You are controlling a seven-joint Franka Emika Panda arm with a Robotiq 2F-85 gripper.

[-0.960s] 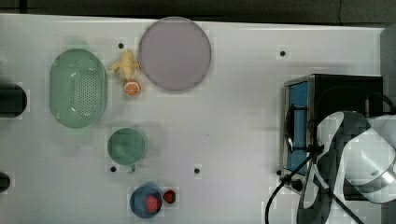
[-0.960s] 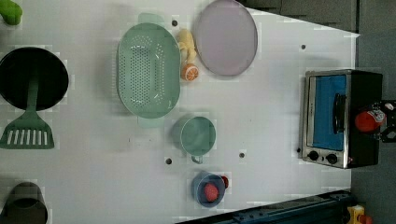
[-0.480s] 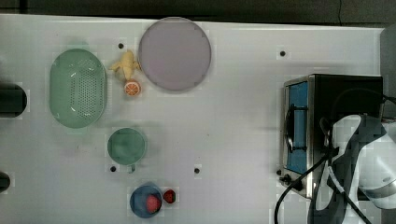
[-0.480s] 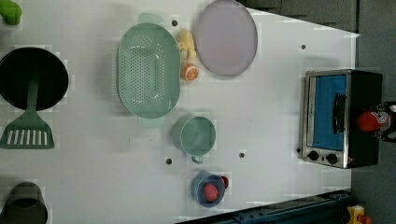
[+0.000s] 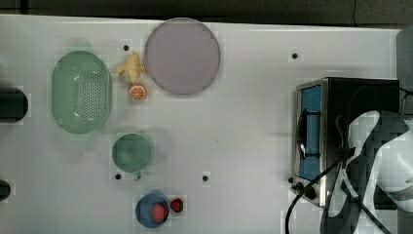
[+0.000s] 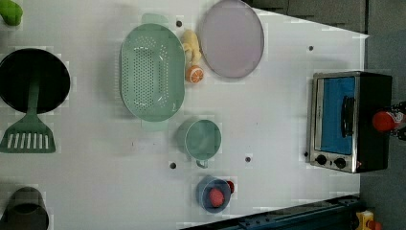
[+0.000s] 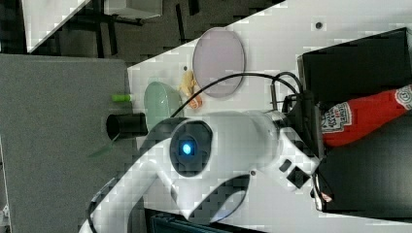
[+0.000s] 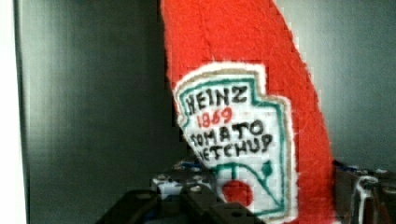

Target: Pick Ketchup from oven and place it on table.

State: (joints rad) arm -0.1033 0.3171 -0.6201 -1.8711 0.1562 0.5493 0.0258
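The ketchup (image 8: 243,116) is held at the black top of the oven (image 6: 349,120), its lower body between the gripper's (image 8: 261,205) fingers (image 8: 196,191), one on each side, closed on it. The oven sits at the table's (image 5: 243,122) edge, at the top view's right.
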